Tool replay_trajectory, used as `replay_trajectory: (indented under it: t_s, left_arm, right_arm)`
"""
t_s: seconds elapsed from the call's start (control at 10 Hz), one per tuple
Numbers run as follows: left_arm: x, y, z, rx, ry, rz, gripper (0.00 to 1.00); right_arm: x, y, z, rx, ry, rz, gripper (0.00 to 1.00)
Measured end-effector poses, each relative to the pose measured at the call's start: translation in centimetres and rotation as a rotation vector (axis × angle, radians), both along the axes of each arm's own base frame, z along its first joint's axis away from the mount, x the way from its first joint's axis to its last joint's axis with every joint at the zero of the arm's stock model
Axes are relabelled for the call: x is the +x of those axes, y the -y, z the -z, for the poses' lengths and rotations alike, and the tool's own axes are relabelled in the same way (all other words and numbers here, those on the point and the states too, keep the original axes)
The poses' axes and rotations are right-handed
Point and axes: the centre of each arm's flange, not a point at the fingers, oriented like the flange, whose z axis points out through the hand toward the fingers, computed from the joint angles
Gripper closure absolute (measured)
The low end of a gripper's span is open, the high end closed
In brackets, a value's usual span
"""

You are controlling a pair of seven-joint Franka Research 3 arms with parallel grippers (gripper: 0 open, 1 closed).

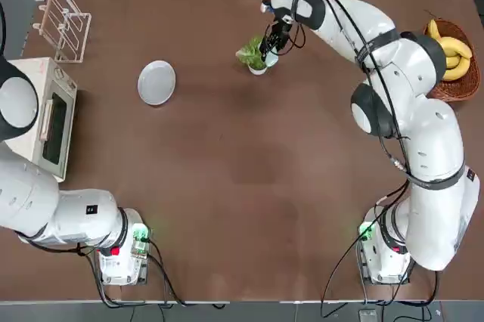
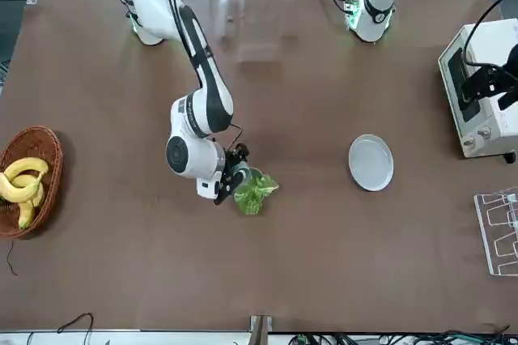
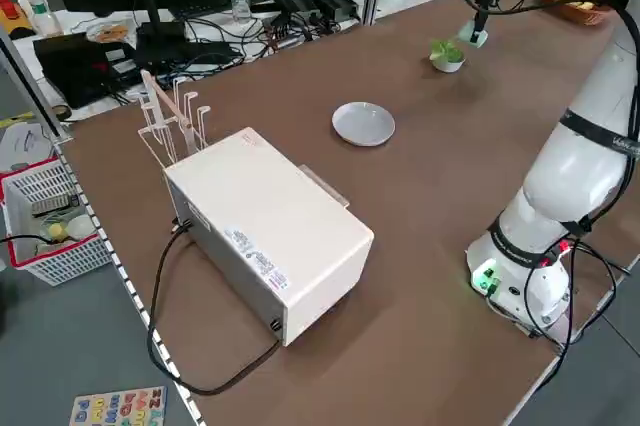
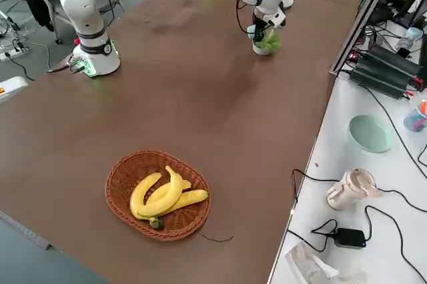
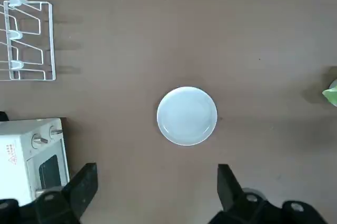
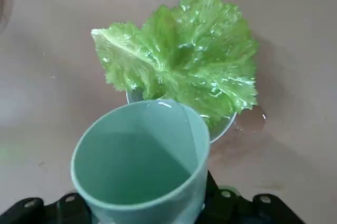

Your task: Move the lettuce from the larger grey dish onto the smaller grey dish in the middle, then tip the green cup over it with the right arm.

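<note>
In the top view I have my right gripper (image 1: 270,48) out toward 12 o'clock, its jaws clenched on the green cup (image 1: 271,59), just beside the lettuce (image 1: 251,51). The lettuce sits in the smaller grey dish (image 1: 258,71), a little past the middle of the worktop (image 1: 227,186) toward 12 o'clock; the larger grey dish (image 1: 156,82) lies bare at 10 o'clock, the rack (image 1: 66,27) farther out at 10, the white oven (image 1: 57,118) at 9 and the banana basket (image 1: 476,80) at 2. From the front view I see the lettuce just below centre, at 6 o'clock, with the larger dish at 3 and the basket at 9. My left side view puts the cup at the lettuce's 1 o'clock and the larger dish at its 8. In the right side view the lettuce spreads over the smaller dish toward 1 o'clock, and the basket is at 7. Through the left wrist view my left gripper (image 5: 158,167) has its jaws released and wide apart above the worktop, holding nothing. Through the right wrist view I look into the cup's mouth between the jaws; the crinkled leaves overhang the smaller dish's rim, with wet spots on the worktop beside it.
</note>
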Motion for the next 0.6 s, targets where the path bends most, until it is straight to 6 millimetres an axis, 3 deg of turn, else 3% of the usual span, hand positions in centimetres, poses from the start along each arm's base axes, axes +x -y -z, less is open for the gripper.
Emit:
replay_trajectory:
  t_s: [0.6]
  left_arm:
    - [0.1, -1.2, 0.0, 0.001, 0.003, -0.024, 0.0]
  right_arm:
    - [-0.4, -0.4, -0.4, -0.016, -0.067, 0.038, 0.32]
